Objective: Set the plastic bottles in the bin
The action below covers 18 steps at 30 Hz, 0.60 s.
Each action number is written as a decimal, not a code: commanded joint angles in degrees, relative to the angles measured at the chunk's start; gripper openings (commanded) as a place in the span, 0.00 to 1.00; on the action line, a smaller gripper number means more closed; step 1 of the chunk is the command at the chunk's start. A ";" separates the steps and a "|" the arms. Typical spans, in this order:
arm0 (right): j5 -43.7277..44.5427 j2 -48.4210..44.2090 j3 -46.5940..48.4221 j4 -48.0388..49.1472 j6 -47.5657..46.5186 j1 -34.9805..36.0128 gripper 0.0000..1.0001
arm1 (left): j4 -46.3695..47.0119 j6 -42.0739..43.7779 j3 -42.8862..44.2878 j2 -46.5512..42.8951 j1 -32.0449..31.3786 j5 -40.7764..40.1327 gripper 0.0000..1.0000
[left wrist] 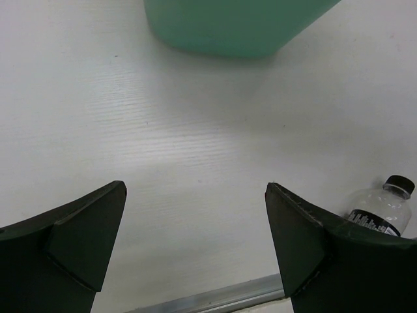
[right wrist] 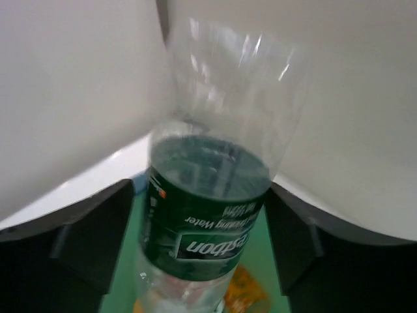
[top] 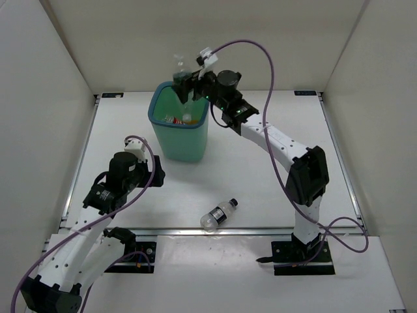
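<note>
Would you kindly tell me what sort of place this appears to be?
Probably a robotics lab cell: white walls enclose a white table, with left arm and right arm bolted at its edge.

Glossy clear plastic bottle; matt plastic bin

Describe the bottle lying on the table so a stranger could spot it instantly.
Find the teal bin at the back of the white table, then look toward the front edge. A small clear bottle lies there alone, on its side. Its black cap and label distinguish it from the green-labelled bottle above the bin.
</note>
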 commanded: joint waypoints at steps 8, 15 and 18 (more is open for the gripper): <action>1.29 -11.23 -6.11 -3.39 -1.24 1.69 0.99 | 2.85 0.64 0.68 2.31 -7.18 10.56 0.99; 10.95 -34.50 -31.65 -10.85 7.00 -1.90 0.99 | 6.97 4.78 5.87 14.15 -22.02 17.31 0.99; 14.30 -44.02 -40.29 -20.35 11.49 -6.92 0.99 | 10.23 5.57 8.59 22.08 -29.51 18.03 0.98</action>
